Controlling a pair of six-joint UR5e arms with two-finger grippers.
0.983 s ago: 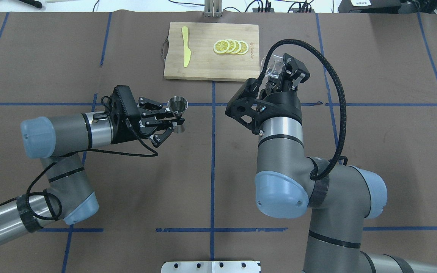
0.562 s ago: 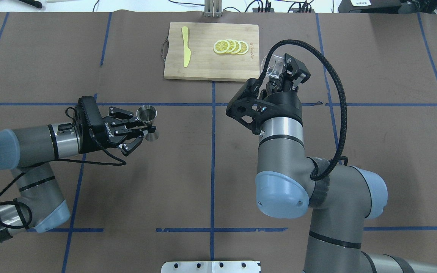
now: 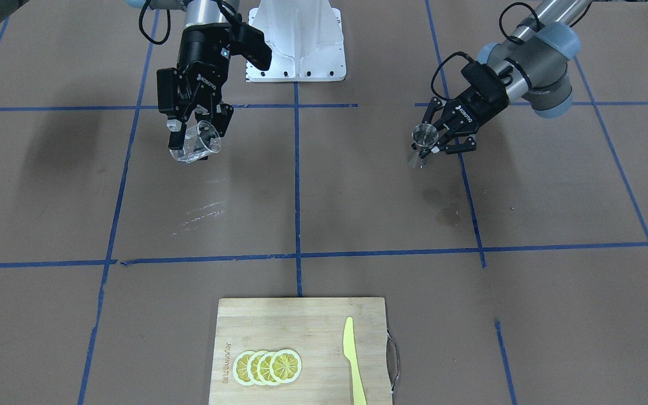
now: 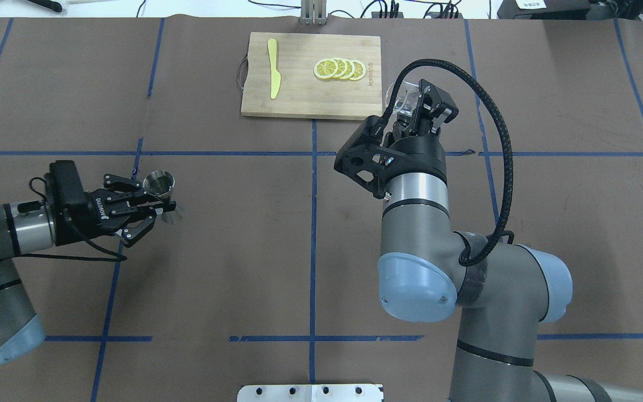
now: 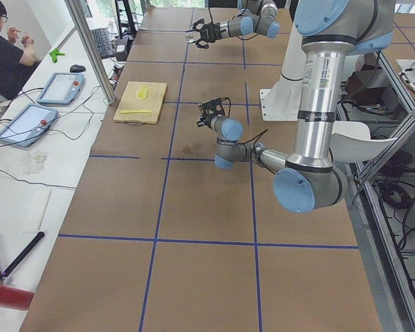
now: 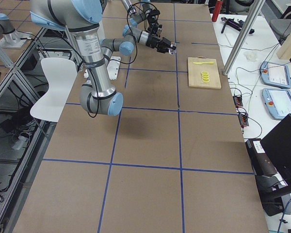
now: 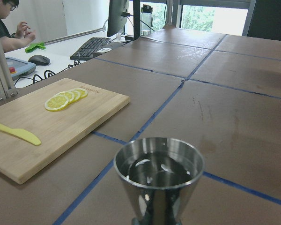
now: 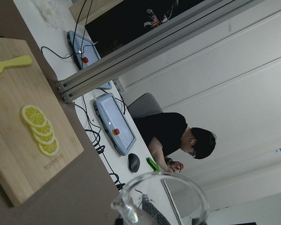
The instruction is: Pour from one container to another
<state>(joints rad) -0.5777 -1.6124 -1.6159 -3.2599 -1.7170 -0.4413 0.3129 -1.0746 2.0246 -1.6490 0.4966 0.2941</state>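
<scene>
1. Because the small silvery steel hourglass-shaped jigger (image 4: 159, 183) appears to hold liquid, the left gripper (image 4: 166, 205) clamps its waist and keeps it upright above the table, well apart from the cup.
2. At right, the right gripper (image 3: 189, 126) grips the small clear tumbler-like cup (image 3: 194, 144), held tilted aloft and apparently emptied.

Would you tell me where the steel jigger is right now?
Overhead view, left side: the jigger is held by the left gripper, near a blue tape crossing.

Robotics lab for sure: tape-gridded table (image 4: 243, 251) under my left claw (image 4: 169, 207), teach pendants (image 5: 59, 87) on the bench (image 5: 48, 160) beyond.
</scene>
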